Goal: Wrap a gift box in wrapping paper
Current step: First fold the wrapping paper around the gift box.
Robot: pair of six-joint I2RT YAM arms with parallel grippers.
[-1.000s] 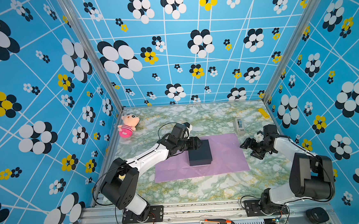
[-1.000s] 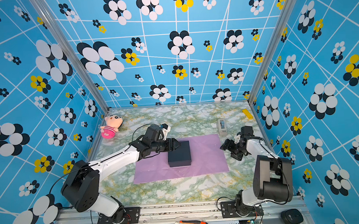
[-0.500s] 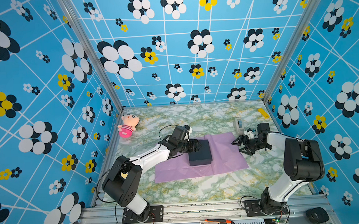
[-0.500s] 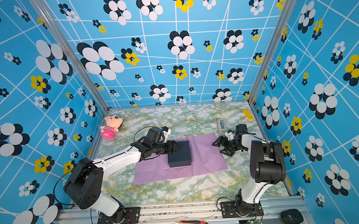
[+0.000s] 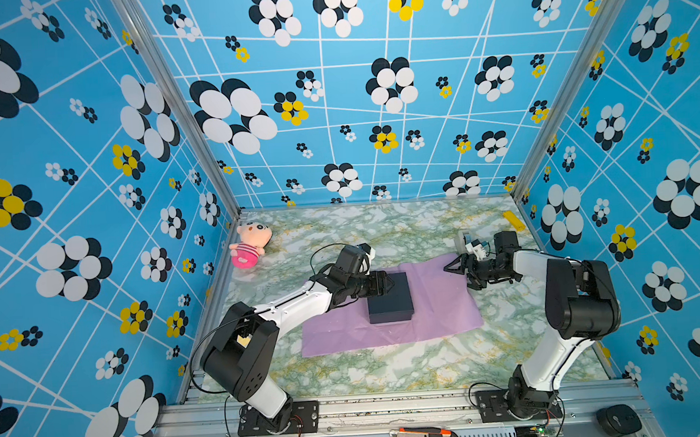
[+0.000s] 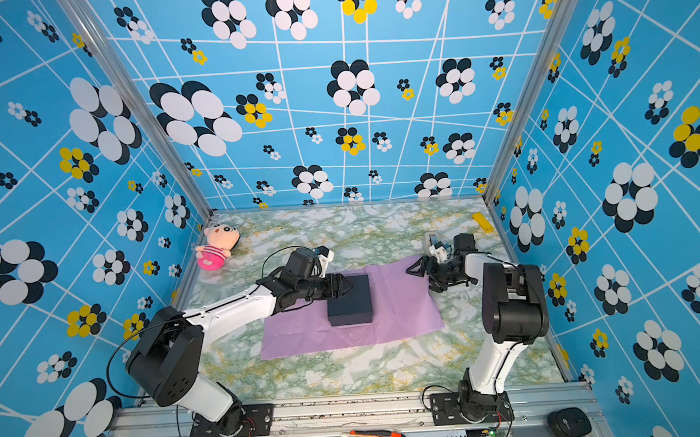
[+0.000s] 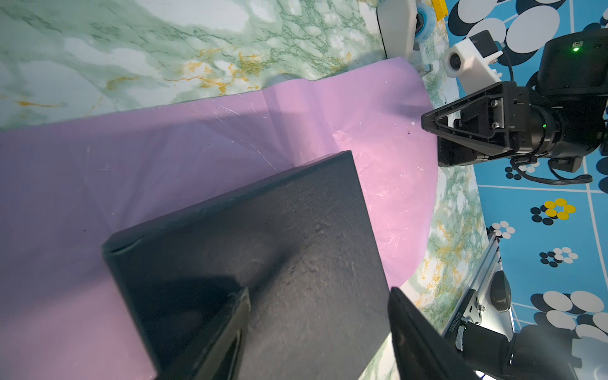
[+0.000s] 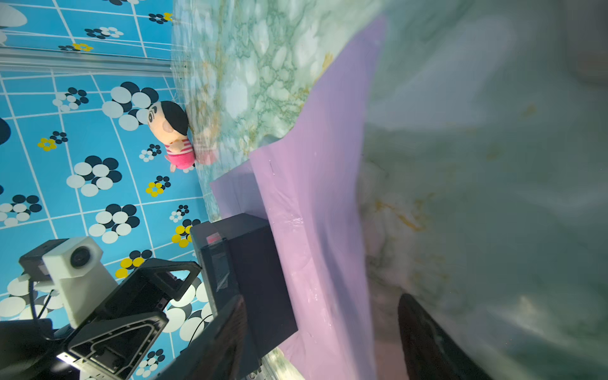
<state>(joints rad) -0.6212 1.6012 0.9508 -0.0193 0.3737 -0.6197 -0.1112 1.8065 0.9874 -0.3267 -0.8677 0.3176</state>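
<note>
Left wrist view: left claw [image 7: 318,292] gapes over gift box [image 7: 263,237], right claw [image 7: 433,138] gapes beside wrapping paper [image 7: 158,148], likely floppy; pinch its corner.

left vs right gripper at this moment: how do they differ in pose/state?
1. The left gripper reaches over the gift box lid, at the edge on its own side. The right gripper sits low at the far right corner of the wrapping paper, clear of the box.
2. The left gripper's fingers hang above the black lid. The right gripper's jaws appear to straddle the paper's edge.
Shared: both are open, closed on nothing, and point at each other.
</note>
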